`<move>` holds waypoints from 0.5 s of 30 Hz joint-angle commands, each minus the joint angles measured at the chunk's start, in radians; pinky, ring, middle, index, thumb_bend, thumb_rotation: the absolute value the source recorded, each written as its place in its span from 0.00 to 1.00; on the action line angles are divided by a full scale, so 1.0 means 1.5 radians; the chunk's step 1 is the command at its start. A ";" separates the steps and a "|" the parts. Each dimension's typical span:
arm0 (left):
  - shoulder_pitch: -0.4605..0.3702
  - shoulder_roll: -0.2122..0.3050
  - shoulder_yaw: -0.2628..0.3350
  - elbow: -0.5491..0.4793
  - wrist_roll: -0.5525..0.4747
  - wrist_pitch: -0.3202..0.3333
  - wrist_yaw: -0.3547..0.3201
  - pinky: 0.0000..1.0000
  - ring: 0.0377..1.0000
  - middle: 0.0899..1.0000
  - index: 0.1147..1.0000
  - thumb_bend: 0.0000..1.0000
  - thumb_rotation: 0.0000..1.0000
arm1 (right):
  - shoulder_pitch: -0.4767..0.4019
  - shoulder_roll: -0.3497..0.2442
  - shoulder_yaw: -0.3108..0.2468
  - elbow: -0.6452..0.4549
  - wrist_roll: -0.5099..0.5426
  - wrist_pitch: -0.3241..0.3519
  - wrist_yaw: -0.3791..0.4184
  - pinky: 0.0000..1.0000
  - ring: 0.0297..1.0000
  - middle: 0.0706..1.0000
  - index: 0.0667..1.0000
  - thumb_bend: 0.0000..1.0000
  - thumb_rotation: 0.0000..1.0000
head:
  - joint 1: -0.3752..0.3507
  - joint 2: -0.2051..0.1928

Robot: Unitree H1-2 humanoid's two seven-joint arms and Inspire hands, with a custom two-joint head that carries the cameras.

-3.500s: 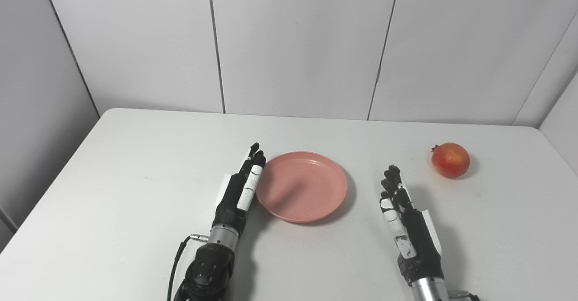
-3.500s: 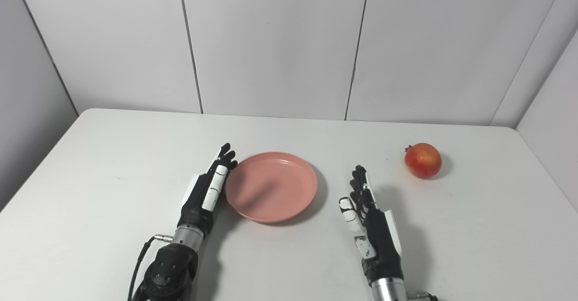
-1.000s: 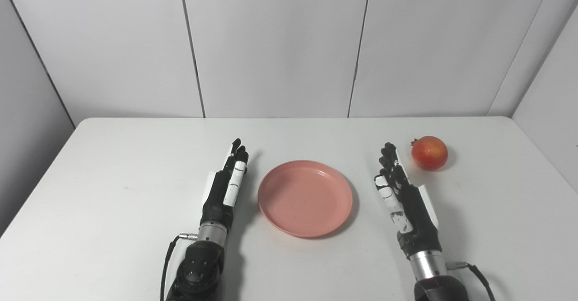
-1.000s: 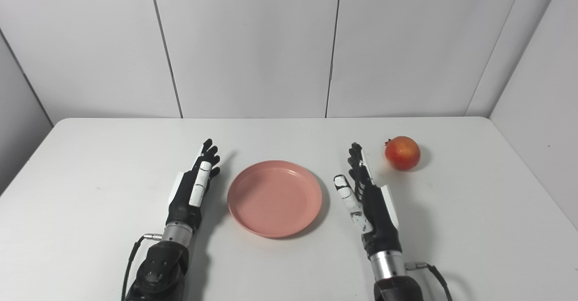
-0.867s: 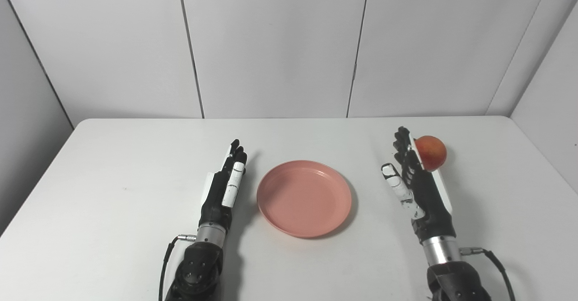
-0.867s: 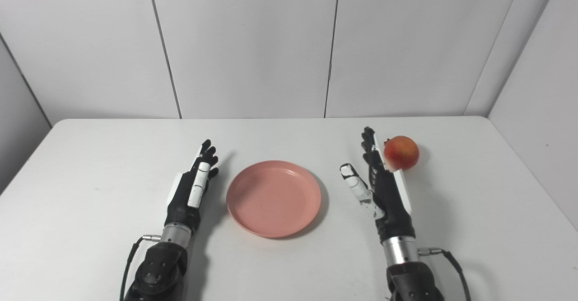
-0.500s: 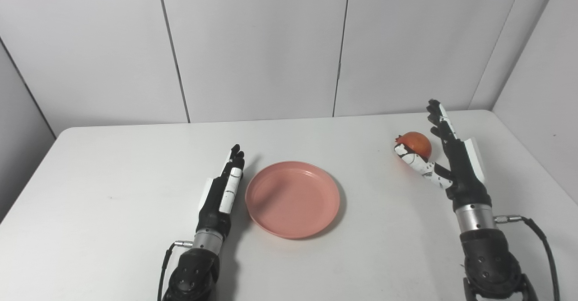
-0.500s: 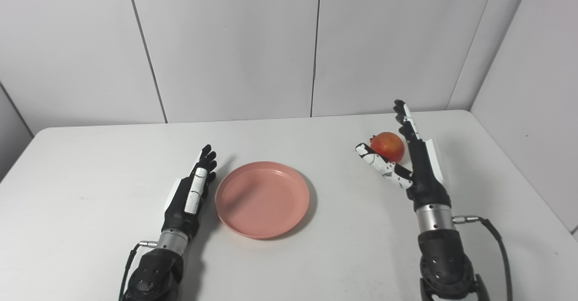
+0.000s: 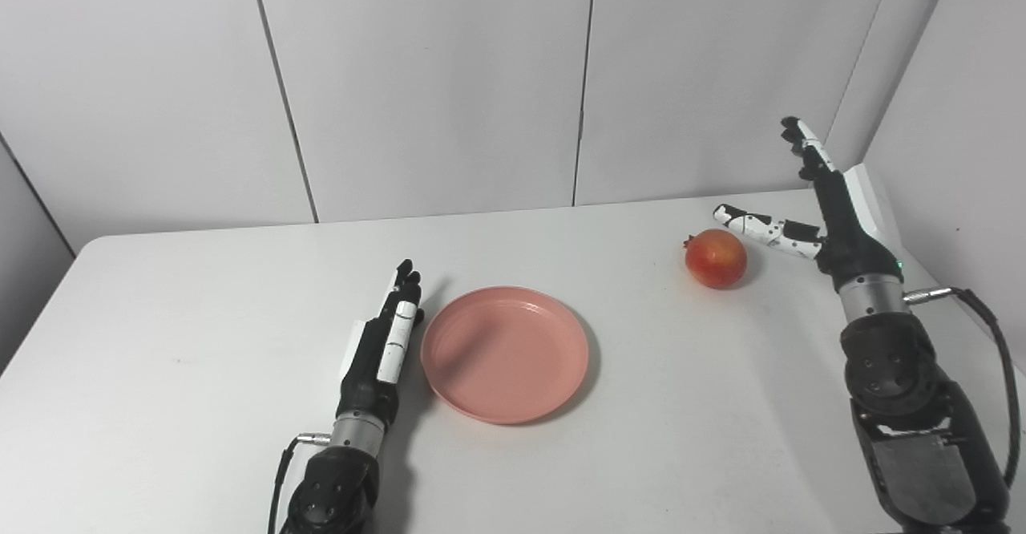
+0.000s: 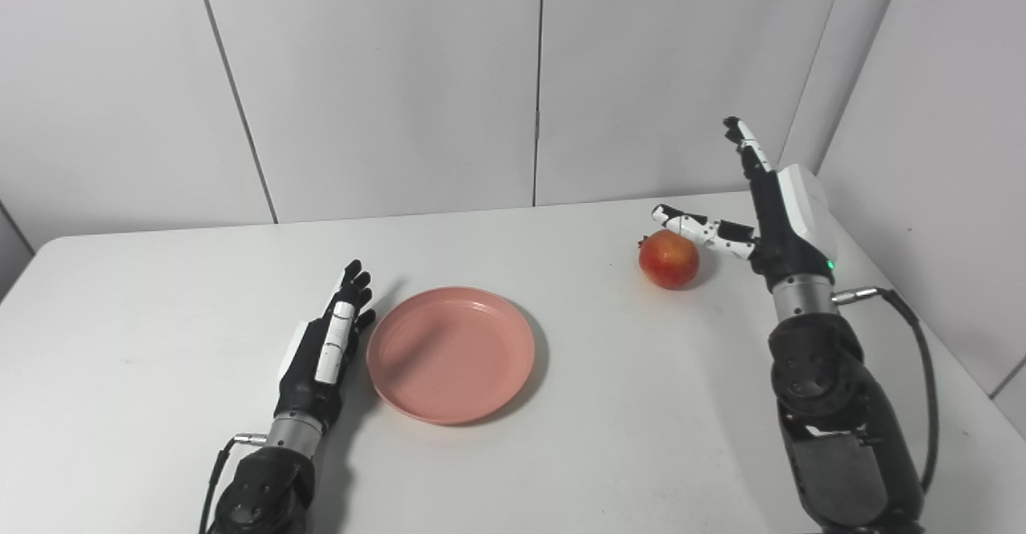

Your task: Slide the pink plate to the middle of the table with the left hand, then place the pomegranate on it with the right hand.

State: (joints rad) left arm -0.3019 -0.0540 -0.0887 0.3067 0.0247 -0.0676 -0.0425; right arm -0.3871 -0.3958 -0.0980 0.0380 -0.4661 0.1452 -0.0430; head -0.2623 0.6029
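The pink plate (image 9: 505, 353) lies flat near the middle of the white table (image 9: 200, 333). My left hand (image 9: 383, 340) rests open just left of the plate's rim, fingers straight and pointing away from me. The red pomegranate (image 9: 716, 258) sits on the table at the back right. My right hand (image 9: 826, 201) is raised above and to the right of the fruit, open, with its fingers pointing up and its thumb stretched toward the pomegranate, apart from it.
Grey wall panels (image 9: 433, 77) close off the table's far edge and right side, close behind the right hand. A cable (image 9: 990, 341) loops from the right forearm near the table's right edge.
My right hand has risen and swung right, from beside the pomegranate to above and to the right of it. The camera has turned right, shifting the picture. The left hand and plate stay put.
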 commanded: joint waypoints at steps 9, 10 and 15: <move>-0.015 -0.001 0.000 -0.014 0.012 -0.013 0.011 0.95 0.99 1.00 0.99 0.69 1.00 | -0.091 -0.039 0.043 0.116 -0.015 0.019 0.014 0.75 0.85 0.89 0.89 0.96 0.51 | 0.003 0.000; -0.015 -0.001 0.000 -0.014 0.008 -0.014 0.008 0.95 0.99 1.00 0.99 0.69 1.00 | -0.097 -0.037 0.049 0.129 -0.017 0.020 0.015 0.75 0.85 0.88 0.89 0.97 0.52 | 0.003 0.000; -0.012 -0.002 0.003 -0.017 0.005 -0.017 0.008 0.95 0.98 1.00 0.99 0.69 1.00 | -0.118 -0.030 0.070 0.191 -0.017 -0.002 -0.002 0.75 0.85 0.88 0.88 0.95 0.49 | 0.002 0.002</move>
State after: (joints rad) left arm -0.3013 -0.0539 -0.0863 0.3029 0.0278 -0.0674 -0.0343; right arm -0.5014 -0.4200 0.0108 0.3361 -0.4911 0.1746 -0.0155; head -0.2608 0.6059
